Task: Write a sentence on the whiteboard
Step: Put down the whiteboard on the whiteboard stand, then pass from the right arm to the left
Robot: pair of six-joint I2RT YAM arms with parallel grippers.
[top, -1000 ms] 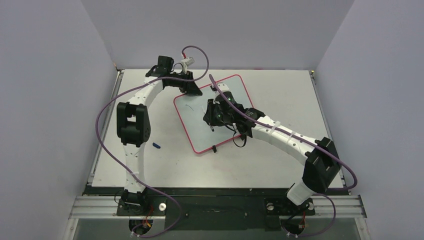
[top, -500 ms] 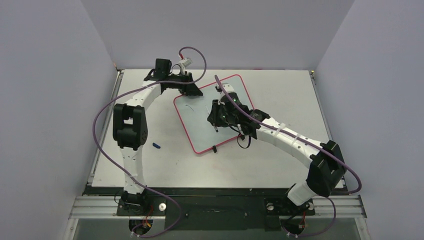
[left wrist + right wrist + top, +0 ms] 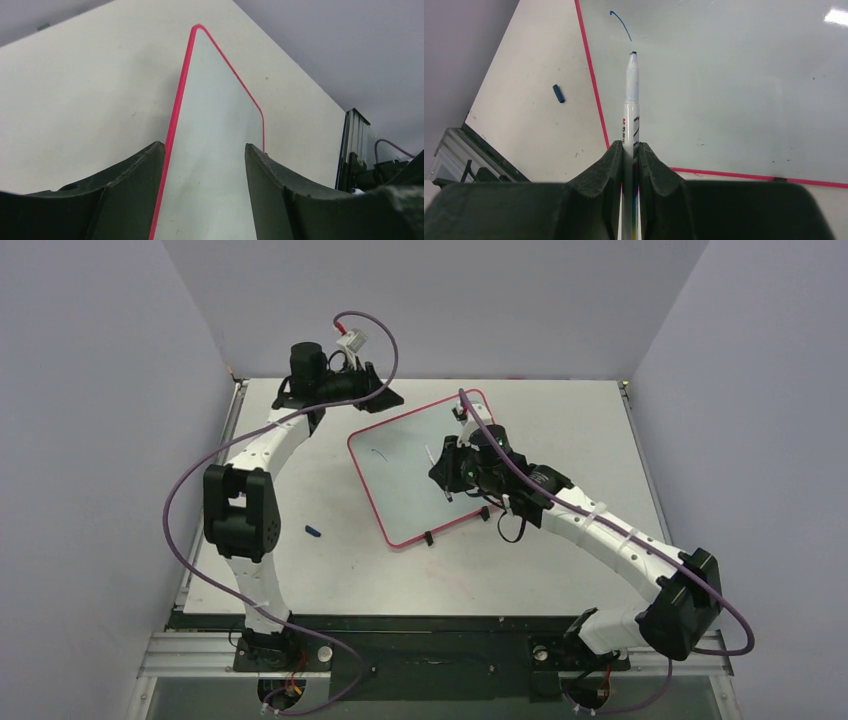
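The whiteboard [image 3: 400, 495] lay flat on the table [image 3: 560, 430], turned at an angle, near the middle. Of the sentence [image 3: 620, 25] only one short blue stroke showed, close to the board's left rim.

Your right gripper [image 3: 631, 150] was pinching the marker [image 3: 631, 100] by its barrel, with the tip well above the board, to the right of that stroke. Your left gripper [image 3: 205, 150] hung above the board's far corner with its fingers spread and nothing between them. A small blue cap [image 3: 314, 532] lay apart on the table.

The board looked thin, stiff and light, with a slick face, so it would likely skate under pen pressure. The rim or a corner was the place to pin it down. The marker looked smooth and slim. Held that far back from the tip, it could swivel in the jaws, so light strokes seemed wise.
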